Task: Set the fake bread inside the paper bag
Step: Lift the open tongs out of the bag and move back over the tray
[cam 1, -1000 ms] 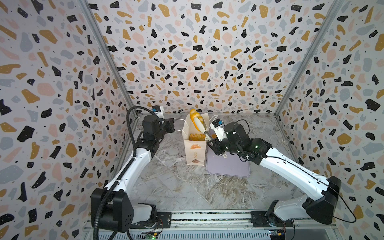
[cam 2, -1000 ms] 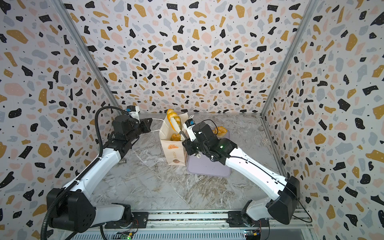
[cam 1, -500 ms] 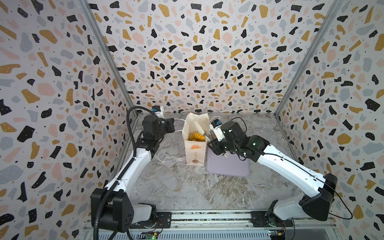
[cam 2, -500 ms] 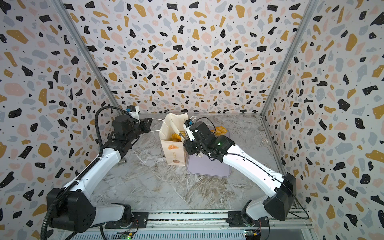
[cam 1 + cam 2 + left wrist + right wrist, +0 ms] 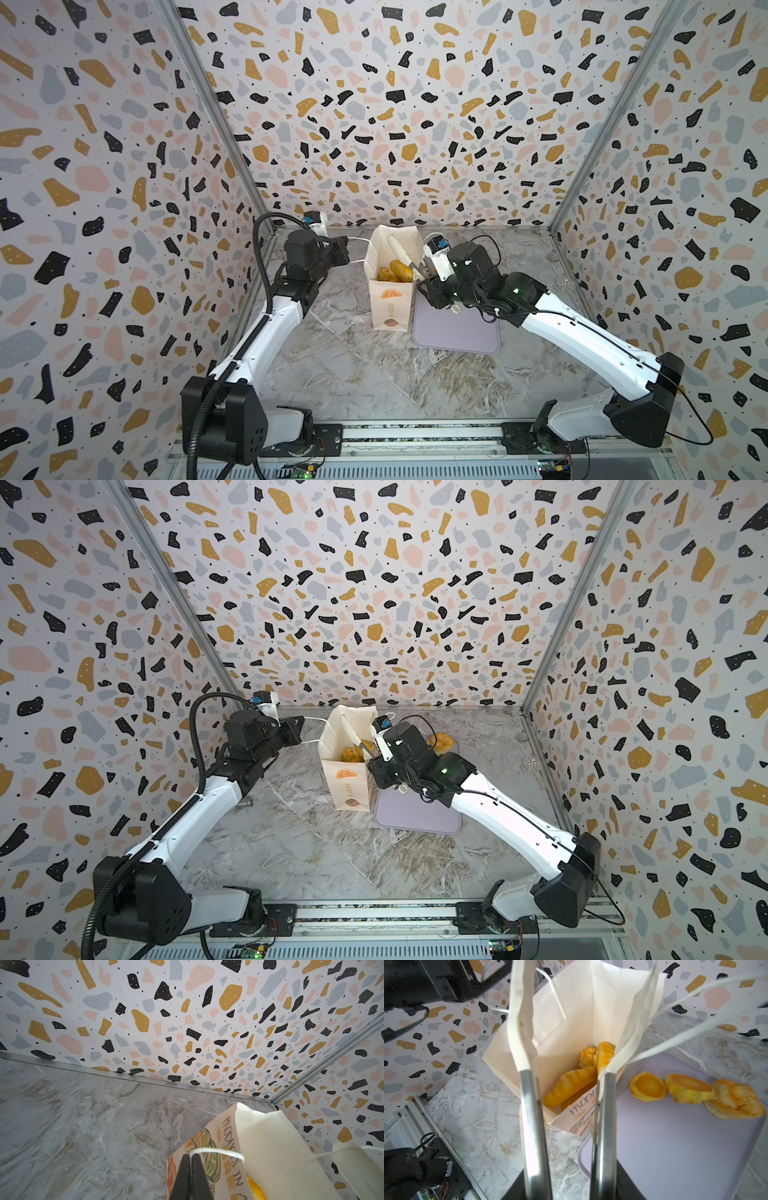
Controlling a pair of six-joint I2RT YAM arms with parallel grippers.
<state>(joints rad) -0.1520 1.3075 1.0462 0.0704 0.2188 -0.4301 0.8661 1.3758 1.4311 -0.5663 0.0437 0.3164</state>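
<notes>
A grey marbled counter [image 5: 353, 374] fills the floor of a booth closed in by three walls [image 5: 415, 104] papered in a terrazzo print of black, ochre, pink and blue-grey chips. Metal strips [image 5: 216, 124] run up the two far corners and along the foot of the walls. At the near edge a rail [image 5: 415, 432] carries the bases of both arms.

The paper bag [image 5: 390, 299] stands upright toward the far middle of the counter with its mouth open. A flat lilac tray [image 5: 457, 336] lies just beside it on the right. Four pieces of the fake bread [image 5: 571, 1082] lie at the bottom of the bag, and three more [image 5: 687, 1088] sit in a row at the far end of the tray.

The left tool [image 5: 190, 1156] reaches in from the left with its jaws pressed together, pinching the bag's white string handle [image 5: 220, 1151], which is drawn out taut to the left of the bag.

The right tool [image 5: 566, 1076] hangs over the bag's mouth from the right. Its two long fingers are spread, with nothing between them but the view down into the bag; one white-tipped finger [image 5: 395, 249] shows against the bag's inner wall in a top view.
</notes>
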